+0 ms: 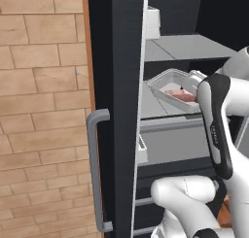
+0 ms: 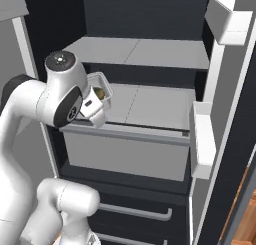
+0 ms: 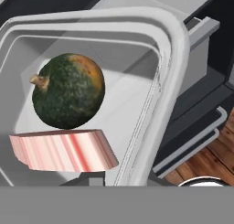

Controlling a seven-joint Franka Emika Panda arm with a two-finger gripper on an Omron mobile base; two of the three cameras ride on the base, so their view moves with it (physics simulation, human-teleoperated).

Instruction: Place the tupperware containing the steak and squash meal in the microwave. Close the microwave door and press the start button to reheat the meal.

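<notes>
The clear tupperware [image 1: 168, 83] [image 2: 102, 84] [image 3: 173, 58] hangs slightly tilted over the front left of the middle fridge shelf [image 2: 150, 106]. Inside it lie a pinkish-red steak slab [image 3: 64, 151] [image 1: 177, 95] and a round dark green squash [image 3: 68, 90] [image 2: 99, 94]. My gripper [image 2: 95, 109] is shut on the tub's near rim. The rim hides the fingertips in the hand view. My white forearm [image 1: 216, 125] covers the tub's right end in the left base view.
The fridge's tall black door with a grey loop handle [image 1: 97, 174] stands open at left, beside a brick wall [image 1: 44, 86]. An opaque white bin [image 1: 153, 23] sits on the inside of that door. White door bins [image 2: 202, 139] jut at right. Drawers [image 2: 135, 209] and wooden floor [image 3: 205, 159] lie below.
</notes>
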